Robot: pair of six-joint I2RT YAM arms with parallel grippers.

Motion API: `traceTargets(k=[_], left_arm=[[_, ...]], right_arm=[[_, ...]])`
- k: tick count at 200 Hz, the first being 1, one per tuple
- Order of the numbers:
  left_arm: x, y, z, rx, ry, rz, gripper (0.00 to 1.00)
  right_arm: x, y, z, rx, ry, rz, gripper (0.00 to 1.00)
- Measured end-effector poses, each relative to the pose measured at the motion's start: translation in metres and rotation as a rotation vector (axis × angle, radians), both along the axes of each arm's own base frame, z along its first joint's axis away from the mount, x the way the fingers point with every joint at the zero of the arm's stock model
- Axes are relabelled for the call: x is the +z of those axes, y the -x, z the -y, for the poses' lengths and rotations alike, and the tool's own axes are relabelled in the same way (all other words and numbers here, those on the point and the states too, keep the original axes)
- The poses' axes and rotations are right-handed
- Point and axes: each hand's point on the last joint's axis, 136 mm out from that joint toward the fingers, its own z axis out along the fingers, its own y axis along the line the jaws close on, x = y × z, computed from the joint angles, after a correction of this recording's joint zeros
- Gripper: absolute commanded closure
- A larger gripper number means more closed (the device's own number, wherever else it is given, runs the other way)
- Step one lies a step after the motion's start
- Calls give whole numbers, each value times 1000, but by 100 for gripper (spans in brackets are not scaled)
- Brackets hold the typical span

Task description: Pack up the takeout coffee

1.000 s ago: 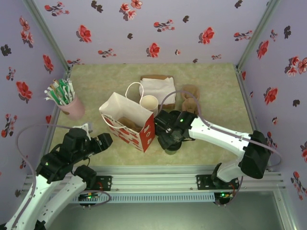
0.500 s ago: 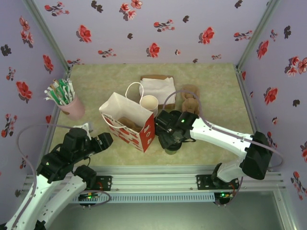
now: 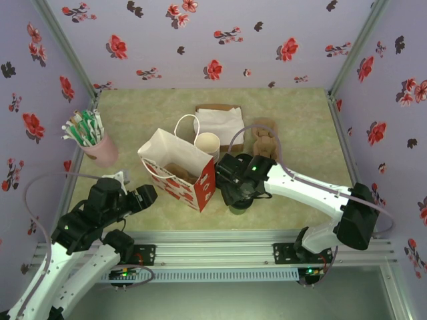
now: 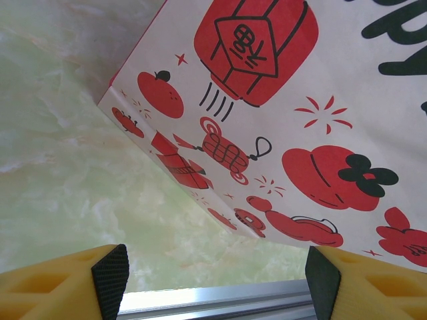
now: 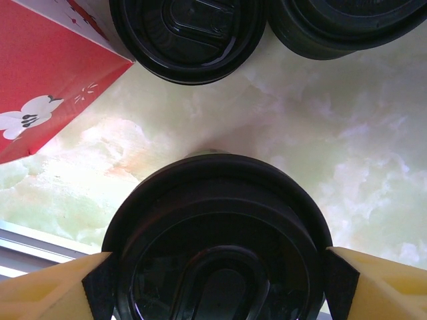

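Note:
The takeout coffee [image 5: 217, 247] shows from above as a round black lid close under the right wrist camera; the cup's wall is hidden beneath it. My right gripper [image 5: 217, 283] straddles it, both pads against the lid's rim. From above, the right gripper [image 3: 237, 195] sits over the dark cup [image 3: 239, 207], just right of the red-and-white paper bag [image 3: 179, 170]. The bag stands upright with its mouth open. My left gripper [image 4: 217, 280] is open and holds nothing, facing the bag's printed side [image 4: 280, 113]. It hangs left of the bag [image 3: 143, 195].
Two more black-lidded cups stand just beyond the near cup. Behind the bag stand a cream cup [image 3: 207, 143], a brown-and-white paper bag [image 3: 219, 122] and a brown bundle [image 3: 265, 141]. A pink cup of straws [image 3: 97, 147] is at the left. A metal rail [image 4: 220, 300] runs along the near edge.
The right wrist has turned slightly over the cup. The left arm and the bag have not moved.

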Motion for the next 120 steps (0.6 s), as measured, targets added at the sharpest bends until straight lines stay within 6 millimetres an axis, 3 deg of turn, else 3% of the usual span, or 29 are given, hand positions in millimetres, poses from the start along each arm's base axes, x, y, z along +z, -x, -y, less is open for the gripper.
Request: traceTargets(k=[120], left_arm=[[0, 0, 0, 0, 0, 0, 27]], right_arm=[[-4, 5, 0, 26, 56, -1, 18]])
